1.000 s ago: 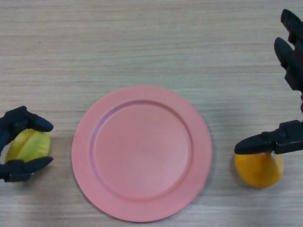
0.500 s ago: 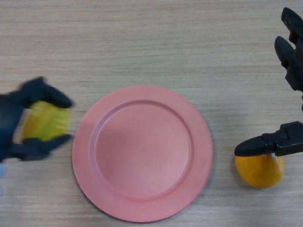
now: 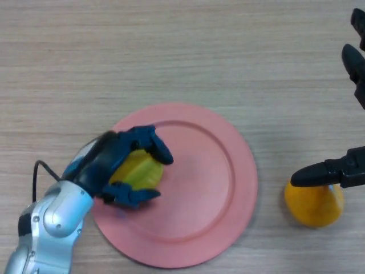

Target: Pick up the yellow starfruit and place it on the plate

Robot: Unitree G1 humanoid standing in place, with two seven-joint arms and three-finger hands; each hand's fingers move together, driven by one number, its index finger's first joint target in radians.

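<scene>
Wooden table (image 3: 171,51); left hand (image 3: 122,162) clamped around starfruit (image 3: 138,170), orientation unclear, over plate (image 3: 211,182).

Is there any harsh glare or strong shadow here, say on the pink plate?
Head view: no glare on the plate; the light looks soft and even. Faint shadows lie on the table beside the plate's right rim, round the orange fruit, and under the left hand gripping the yellow starfruit.

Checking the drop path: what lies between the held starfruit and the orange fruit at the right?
Head view: only bare pink plate and table separate starfruit from orange fruit.
</scene>
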